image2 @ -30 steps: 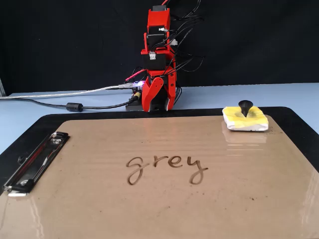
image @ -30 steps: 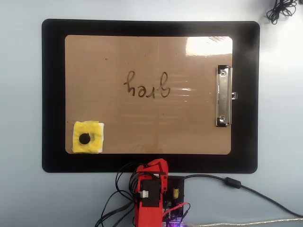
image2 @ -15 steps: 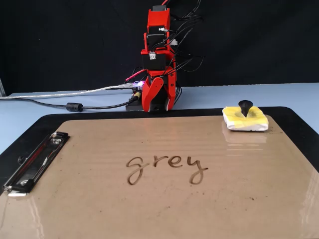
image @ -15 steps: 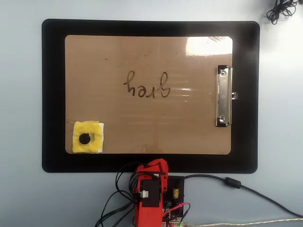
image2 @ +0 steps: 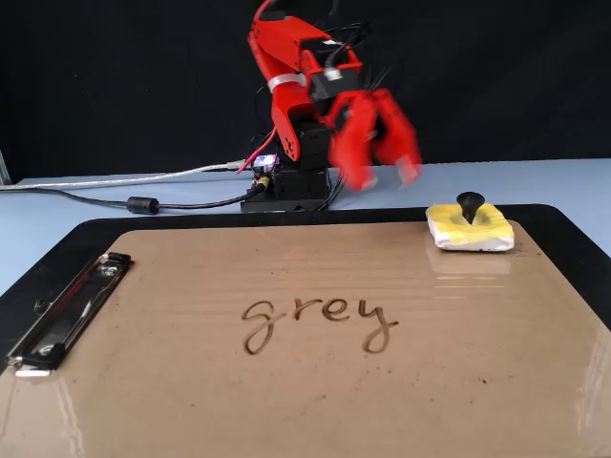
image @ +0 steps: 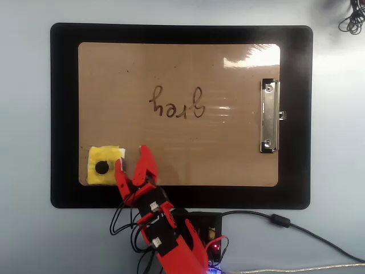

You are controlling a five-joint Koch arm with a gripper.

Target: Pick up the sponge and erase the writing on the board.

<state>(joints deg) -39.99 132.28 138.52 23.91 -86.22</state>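
A pale blue table holds a black mat, and the brown board lies on the mat. The yellow sponge sits on the board's corner at about 7 o'clock in the overhead view. The word is in the middle. The red gripper hangs just beside the sponge, fingers spread wide, likely so it can fit around it.
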